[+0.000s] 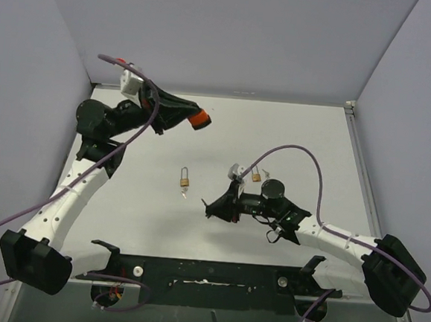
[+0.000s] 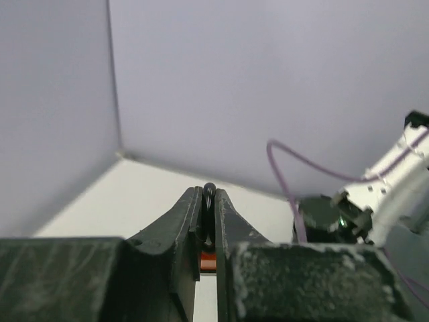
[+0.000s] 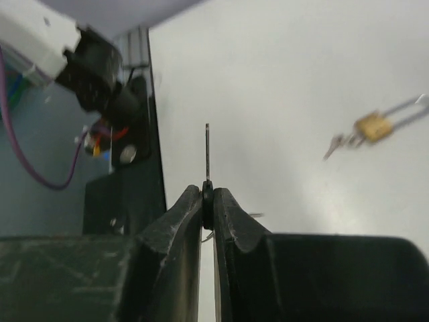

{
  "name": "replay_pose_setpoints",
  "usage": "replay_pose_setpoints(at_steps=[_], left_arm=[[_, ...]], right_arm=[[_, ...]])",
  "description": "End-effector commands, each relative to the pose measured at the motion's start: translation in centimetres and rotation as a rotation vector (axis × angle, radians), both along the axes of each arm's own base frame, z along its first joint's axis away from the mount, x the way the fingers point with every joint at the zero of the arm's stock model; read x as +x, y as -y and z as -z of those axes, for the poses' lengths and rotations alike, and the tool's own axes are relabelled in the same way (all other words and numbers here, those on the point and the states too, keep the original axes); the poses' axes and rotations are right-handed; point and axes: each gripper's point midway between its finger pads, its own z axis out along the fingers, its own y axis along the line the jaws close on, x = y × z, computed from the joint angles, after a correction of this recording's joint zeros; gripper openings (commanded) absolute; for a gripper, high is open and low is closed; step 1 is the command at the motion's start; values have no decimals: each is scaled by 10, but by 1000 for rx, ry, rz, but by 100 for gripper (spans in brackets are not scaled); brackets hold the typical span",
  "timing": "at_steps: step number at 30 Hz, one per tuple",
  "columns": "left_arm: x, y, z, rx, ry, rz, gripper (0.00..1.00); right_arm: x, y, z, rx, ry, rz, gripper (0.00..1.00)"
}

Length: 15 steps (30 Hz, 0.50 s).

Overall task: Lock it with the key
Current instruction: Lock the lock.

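Right end effector pinches a key, blade forward. The padlock lies on the table ahead and to its right, shackle toward the far wall. Left end effector, clamped on an orange and black piece, hangs farther off.

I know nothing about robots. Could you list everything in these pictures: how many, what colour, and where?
brass padlock: one, gold body, silver shackle, mid-table between the arms
small padlock: one, brass, on the table just beyond the right arm
loose keys: silver, count unclear, at the brass padlock's base
key: one, thin metal, pinched in the right gripper
orange item: one, orange and black, too hidden to identify, pinched in the left gripper
table: one, white
walls: three, pale grey
rail: one, black, near edge
cables: purple, along both arms
left gripper: black, raised, closed
right gripper: black, low over the table, closed
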Motion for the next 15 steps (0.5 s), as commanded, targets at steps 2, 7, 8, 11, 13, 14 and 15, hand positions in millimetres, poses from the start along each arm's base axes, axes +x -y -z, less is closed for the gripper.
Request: replay_pose_setpoints(at_steps=[2, 7, 8, 11, 13, 14, 15], left_arm=[[-27, -29, -106, -179, 334, -132, 0], [-23, -27, -90, -165, 287, -126, 0], [-21, -26, -83, -153, 268, -127, 0], [-10, -22, -54, -92, 186, -133, 0], [2, -20, -29, -42, 109, -152, 0], [7, -18, -15, -22, 69, -155, 0], [12, -17, 3, 2, 22, -154, 0]], right_arm=[[-38, 10, 51, -144, -126, -107, 0], [-28, 15, 32, -124, -61, -32, 0], [-23, 17, 28, -128, -46, -4, 0], [-8, 23, 14, -137, 12, 83, 0], [5, 32, 7, -156, 35, 174, 0], [17, 39, 4, -167, 49, 249, 0], [26, 46, 1, -175, 58, 312, 0]])
